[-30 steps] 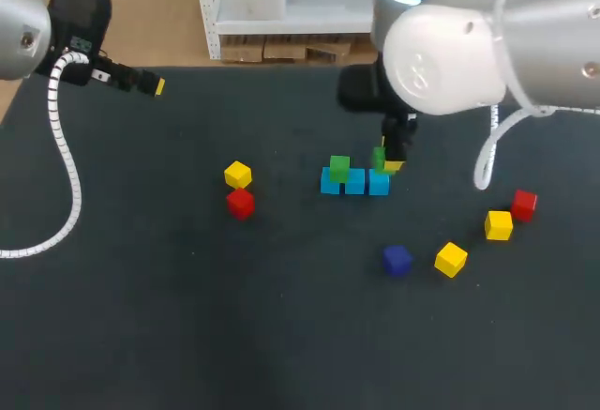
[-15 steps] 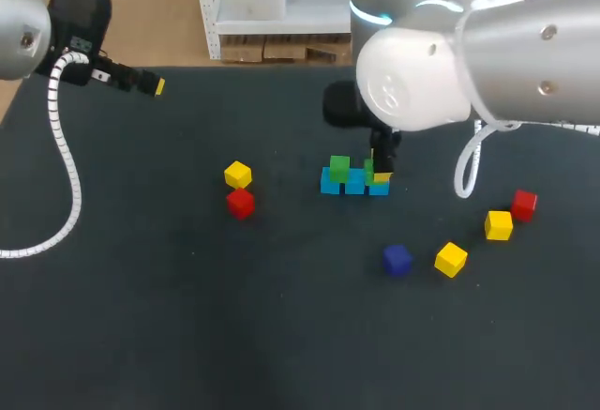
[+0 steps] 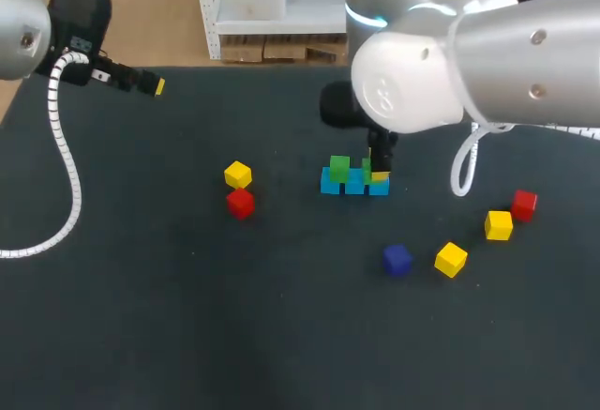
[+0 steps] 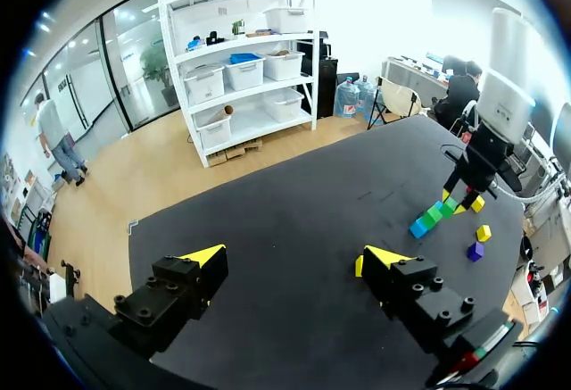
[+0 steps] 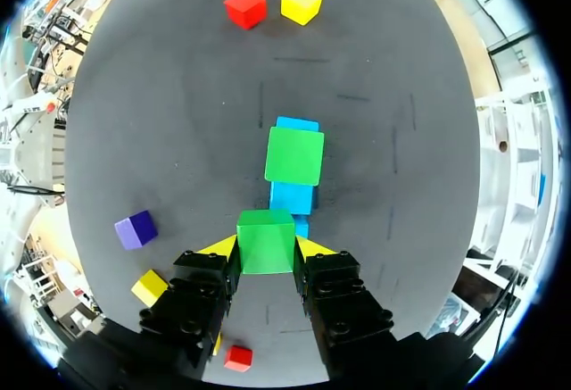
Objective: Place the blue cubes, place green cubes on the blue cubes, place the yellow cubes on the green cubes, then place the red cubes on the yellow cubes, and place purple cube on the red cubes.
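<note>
Three blue cubes [image 3: 354, 184] lie in a row at mid-table, with a green cube [image 3: 339, 167] standing on the row's left part. My right gripper [image 3: 378, 174] is shut on a second green cube [image 5: 266, 242], held just over the right end of the row [image 5: 293, 198]. In the right wrist view the placed green cube [image 5: 295, 155] lies ahead of the fingers. My left gripper [image 3: 155, 84] hangs open and empty [image 4: 285, 261] over the far left of the table. A purple cube [image 3: 397, 259] lies nearer the front.
A yellow cube [image 3: 237, 174] and a red cube [image 3: 241, 203] sit left of the row. To the right lie two yellow cubes [image 3: 498, 225], [image 3: 451, 259] and a red cube [image 3: 524, 204]. The dark table [image 3: 187, 316] stretches bare at the front left.
My right arm has moved left and down with the green cube, bringing it close over the right end of the blue row. The left arm has stayed put.
</note>
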